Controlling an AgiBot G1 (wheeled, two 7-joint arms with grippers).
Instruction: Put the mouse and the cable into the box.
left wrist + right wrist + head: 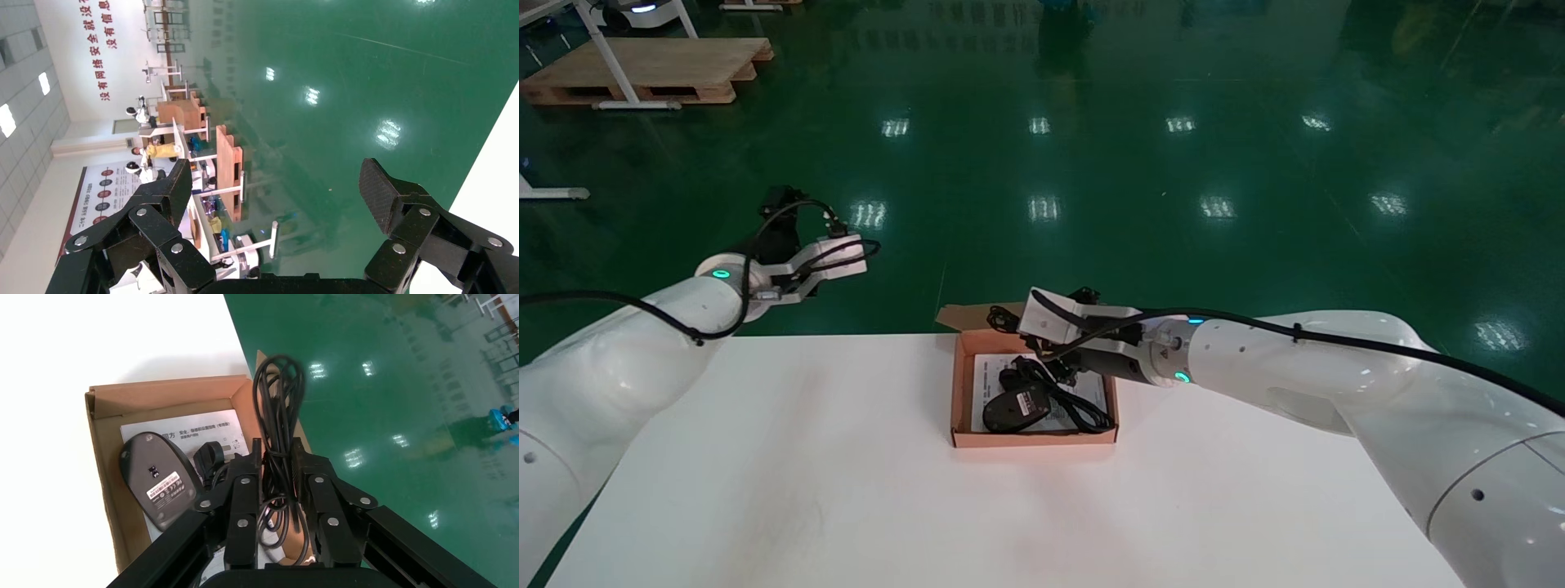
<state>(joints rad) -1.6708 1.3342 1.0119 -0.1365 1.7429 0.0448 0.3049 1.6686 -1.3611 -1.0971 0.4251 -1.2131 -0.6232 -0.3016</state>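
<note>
An open cardboard box [1034,439] sits at the table's far middle. A black mouse [1016,408] lies in it upside down, its label showing, on a printed sheet [183,430]. In the right wrist view the mouse [158,478] fills the box's [98,401] near side. My right gripper [276,448] is shut on a bundled black cable [278,386], whose loop sticks out past the fingertips. The cable's lower coils [1079,404] hang into the box. From the head view the right gripper [1008,320] hovers over the box's far edge. My left gripper [275,184] is open and holds nothing.
The white table [846,490] spreads around the box. The left gripper [782,208] is parked high beyond the table's far left edge, over the green floor. The box's flap [972,314] stands open at the far side. A wooden pallet [650,69] lies far off.
</note>
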